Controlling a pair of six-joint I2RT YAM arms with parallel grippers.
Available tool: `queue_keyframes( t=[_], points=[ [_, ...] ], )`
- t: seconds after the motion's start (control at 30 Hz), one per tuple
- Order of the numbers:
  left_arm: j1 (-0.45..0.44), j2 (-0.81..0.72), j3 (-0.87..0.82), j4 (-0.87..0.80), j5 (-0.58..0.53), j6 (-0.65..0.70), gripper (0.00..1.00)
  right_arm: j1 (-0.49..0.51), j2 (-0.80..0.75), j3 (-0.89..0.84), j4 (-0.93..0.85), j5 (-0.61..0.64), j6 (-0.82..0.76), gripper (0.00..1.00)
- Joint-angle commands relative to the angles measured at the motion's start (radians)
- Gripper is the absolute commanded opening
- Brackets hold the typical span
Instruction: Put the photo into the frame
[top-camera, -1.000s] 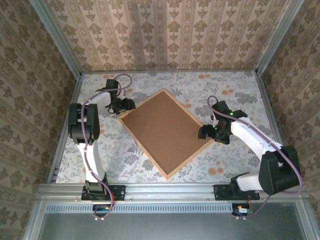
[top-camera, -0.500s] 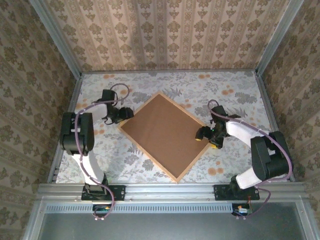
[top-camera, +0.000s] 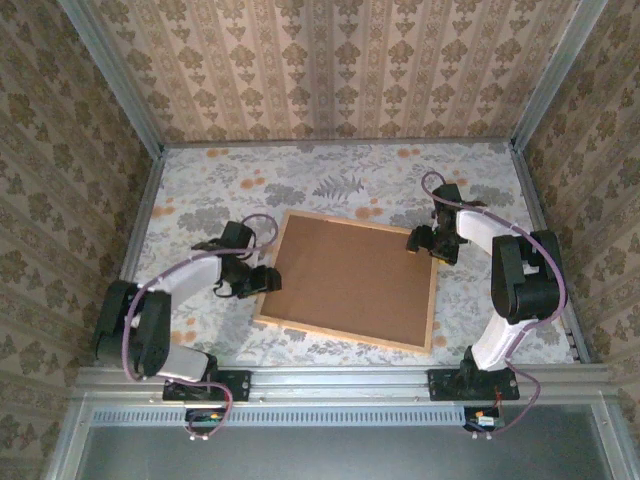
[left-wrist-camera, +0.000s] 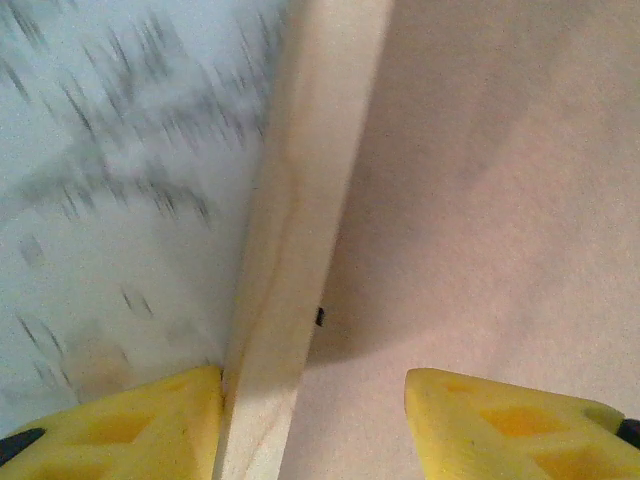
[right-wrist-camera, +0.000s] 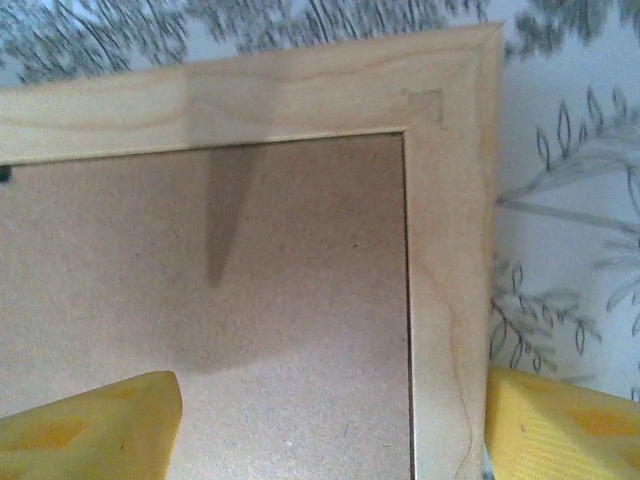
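Top external view: a large rectangular frame (top-camera: 350, 282) of thin, light natural wood is seen lying flat near the middle of the floral-patterned table (top-camera: 200, 200), its brown backing board turned upward. The left gripper (top-camera: 262, 281) is placed at the frame's left edge, and the right gripper (top-camera: 418, 243) at its far right corner. On the left wrist camera, yellow fingertips (left-wrist-camera: 150, 425) are spread astride the moulding, one over the table and one over the board, with nothing clamped. On the right wrist camera, the jaws are likewise parted across the moulding beside the corner.
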Motion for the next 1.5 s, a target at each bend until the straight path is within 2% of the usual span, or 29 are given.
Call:
queue_keyframes(
  t=[0.0,0.17,0.27,0.37,0.43,0.57,0.67,0.9,1.1,1.27,1.33,1.4,1.47],
  points=[
    [-0.007,-0.089,-0.030,-0.081,-0.022,-0.009,0.64,-0.008,0.034,0.061,-0.008,0.022,-0.057,0.77],
    [-0.018,-0.140,-0.008,-0.126,-0.137,-0.003,0.71,-0.012,0.008,0.065,-0.025,0.046,-0.075,0.78],
    [-0.052,-0.175,-0.023,-0.127,-0.155,-0.016,0.78,-0.012,-0.031,0.057,-0.047,0.060,-0.089,0.78],
    [-0.058,-0.176,-0.007,-0.112,-0.177,-0.019,0.79,-0.012,-0.055,0.033,-0.048,0.028,-0.079,0.78],
    [-0.040,-0.139,0.021,-0.078,-0.175,-0.005,0.76,-0.012,-0.068,0.019,-0.060,-0.006,-0.070,0.78],
    [0.041,0.019,0.108,-0.026,-0.042,0.047,0.61,-0.012,-0.137,-0.015,-0.107,-0.015,-0.083,0.76],
    [0.053,0.093,0.151,-0.023,0.000,0.073,0.51,-0.013,-0.195,-0.038,-0.163,-0.046,-0.099,0.74],
    [0.070,0.136,0.137,-0.088,-0.015,0.114,0.34,-0.013,-0.223,-0.077,-0.188,-0.108,-0.099,0.67],
    [0.072,0.103,0.133,-0.081,-0.005,0.088,0.32,-0.013,-0.254,-0.161,-0.221,-0.092,-0.053,0.60],
    [0.073,0.112,0.129,-0.049,-0.005,0.064,0.31,-0.013,-0.329,-0.221,-0.262,-0.105,-0.026,0.49],
    [0.070,0.123,0.136,-0.016,0.001,0.042,0.30,-0.012,-0.350,-0.242,-0.277,-0.093,-0.006,0.48],
    [0.063,0.151,0.159,0.025,0.010,0.036,0.33,-0.019,-0.402,-0.243,-0.263,-0.057,0.014,0.48],
    [0.053,0.194,0.202,0.038,-0.012,0.043,0.39,-0.043,-0.401,-0.221,-0.233,-0.064,0.015,0.48]
  ],
)
